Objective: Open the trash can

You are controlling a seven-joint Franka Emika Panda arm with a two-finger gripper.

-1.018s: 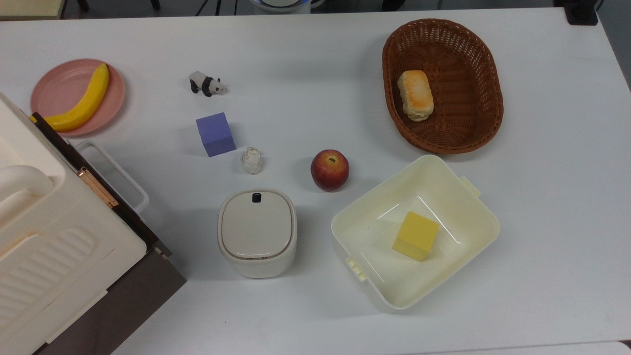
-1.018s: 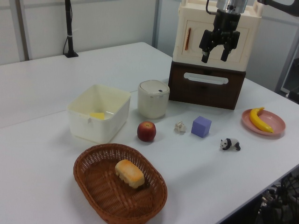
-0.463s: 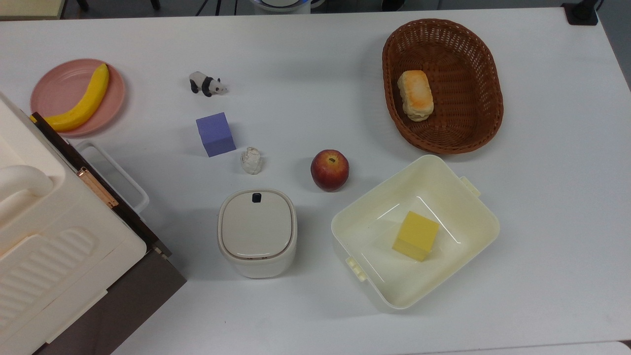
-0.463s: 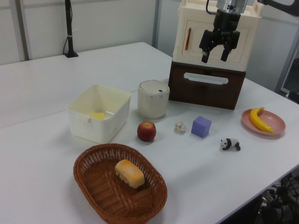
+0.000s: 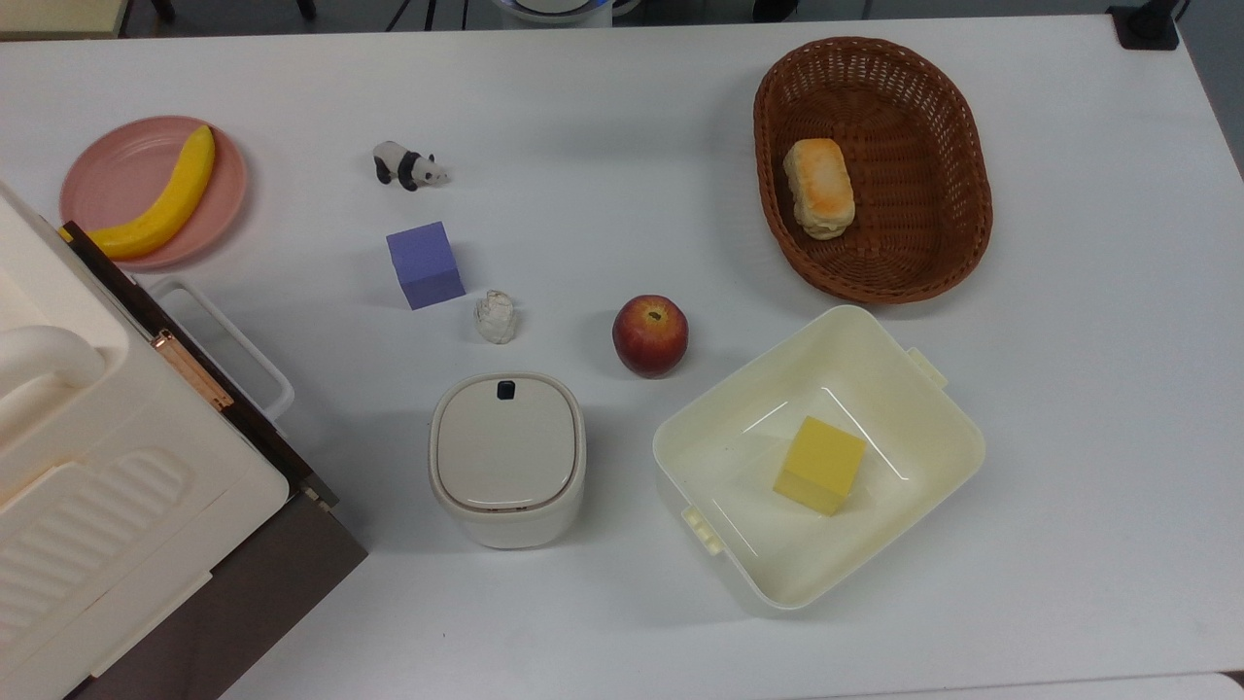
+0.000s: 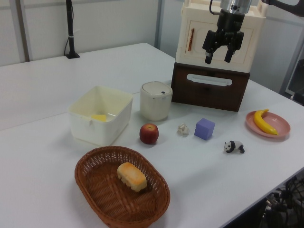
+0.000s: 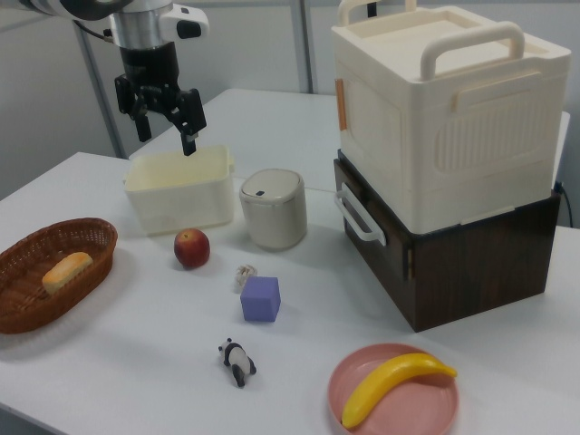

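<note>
While the gripper (image 6: pixel 218 56) hangs high in the air with its two fingers spread apart and nothing between them, the trash can (image 5: pixel 507 459) stands on the white table (image 5: pixel 622 117) with its greyish lid flat and shut, the small black button (image 5: pixel 505 390) on the lid's edge nearest the crumpled white lump. One of each thing shows: one red apple (image 5: pixel 650 335) just beside the can on the top view's right, one pale-yellow tub (image 5: pixel 933 428) holding one yellow block (image 5: pixel 819 465), one brown wicker basket (image 5: pixel 957 175) with one bread roll (image 5: pixel 819 188), one purple cube (image 5: pixel 425 264), one small crumpled white lump (image 5: pixel 496 317), one panda figure (image 5: pixel 408 165), and one pink plate (image 5: pixel 107 170) bearing one banana (image 5: pixel 165 199). One big cream box with handles (image 7: pixel 449 100) sits on one dark brown drawer unit (image 7: pixel 453 254). In the left view the gripper is well above the can and toward the left view's right, in front of the cream box. In the right view it hovers above the tub, up and toward the right view's left of the can, well apart from it.
</note>
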